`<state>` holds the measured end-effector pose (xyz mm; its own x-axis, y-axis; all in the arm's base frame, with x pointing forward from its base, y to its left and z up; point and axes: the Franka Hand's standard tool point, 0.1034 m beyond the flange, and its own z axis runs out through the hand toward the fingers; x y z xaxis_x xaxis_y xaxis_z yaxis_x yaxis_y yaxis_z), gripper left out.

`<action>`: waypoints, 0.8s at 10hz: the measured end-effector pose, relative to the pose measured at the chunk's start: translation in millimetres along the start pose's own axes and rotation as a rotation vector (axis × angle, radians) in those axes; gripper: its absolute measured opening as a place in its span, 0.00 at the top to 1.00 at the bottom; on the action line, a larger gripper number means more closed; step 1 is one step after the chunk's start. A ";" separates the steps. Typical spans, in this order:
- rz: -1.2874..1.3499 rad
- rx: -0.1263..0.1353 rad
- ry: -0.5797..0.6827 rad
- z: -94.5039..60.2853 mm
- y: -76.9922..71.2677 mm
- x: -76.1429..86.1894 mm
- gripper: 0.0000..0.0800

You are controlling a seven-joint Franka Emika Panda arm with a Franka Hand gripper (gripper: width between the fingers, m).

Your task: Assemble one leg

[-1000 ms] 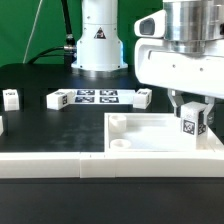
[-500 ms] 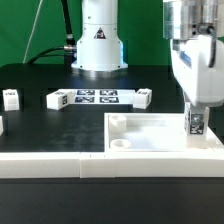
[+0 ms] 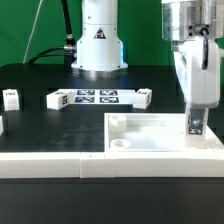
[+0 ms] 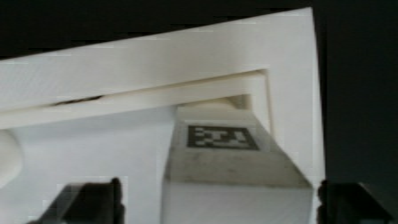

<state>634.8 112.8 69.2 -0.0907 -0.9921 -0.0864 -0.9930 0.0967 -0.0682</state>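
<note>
The leg point(image 3: 197, 125) is a small white peg with a square tag. It stands upright on the near corner of the large white panel point(image 3: 150, 130), at the exterior view's right. My gripper point(image 3: 197, 118) comes straight down around it, one finger on each side. In the wrist view the leg point(image 4: 228, 150) sits between the dark fingertips point(image 4: 89, 202), with a narrow strip of pale panel point(image 4: 107, 90) showing between the leg and each finger. The jaws look slightly open and do not press on the leg.
The marker board point(image 3: 90, 97) lies at the back by the robot base point(image 3: 100, 45). Loose white legs lie at its ends point(image 3: 145, 96) point(image 3: 57, 99) and at the far left point(image 3: 10, 97). A white wall point(image 3: 50, 166) runs along the front.
The hand has turned about its vertical axis, from broad to narrow as seen in the exterior view. The leg has stayed upright and in about the same place.
</note>
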 end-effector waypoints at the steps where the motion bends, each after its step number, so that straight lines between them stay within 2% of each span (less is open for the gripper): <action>1: -0.092 -0.005 0.002 -0.2 0.0 1.3 0.25; 2: -0.272 -0.016 0.003 -0.5 0.7 0.4 0.20; 5: -0.633 -0.030 0.012 0.0 2.1 -6.3 0.19; 8: -0.704 -0.028 0.011 0.5 2.5 -8.0 0.19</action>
